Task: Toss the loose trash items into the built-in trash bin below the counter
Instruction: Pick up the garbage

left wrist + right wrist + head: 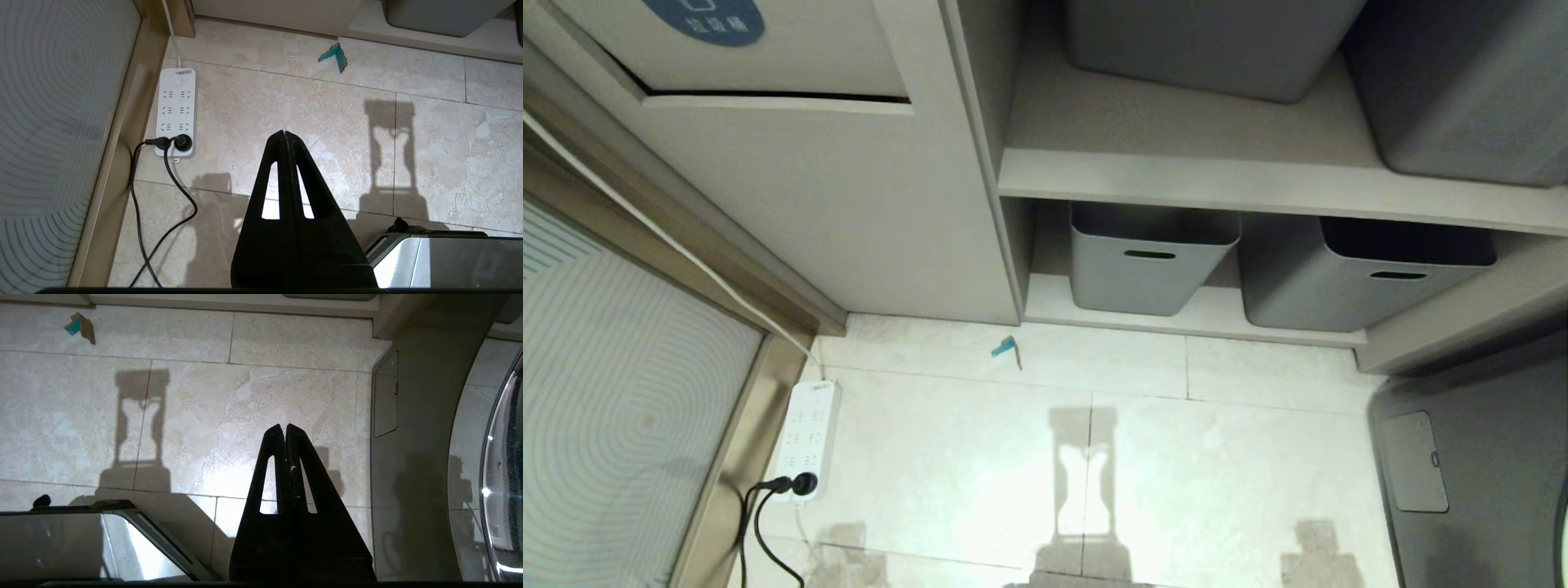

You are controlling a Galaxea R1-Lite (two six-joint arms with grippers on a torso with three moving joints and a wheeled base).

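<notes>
One trash scrap [1005, 349] lies on the floor tile [947, 457] just in front of the cabinet, folded in a V, tan arm pointing away from the shelf. Bin flap [768, 49] w/ blue sticker up left. Grey tubs [1147, 265] on shelves, contents hidden. Left gripper [284, 132] & right gripper [284, 426] both pressed together, holding nothing, above bare floor.

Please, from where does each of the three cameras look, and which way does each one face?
Head: high up, facing down at the bin flap, grey tubs and floor; no arm shows.
Left wrist: behind the shut left gripper, facing the floor and power strip.
Right wrist: behind the shut right gripper, facing the floor.
Shared: the trash scrap.
</notes>
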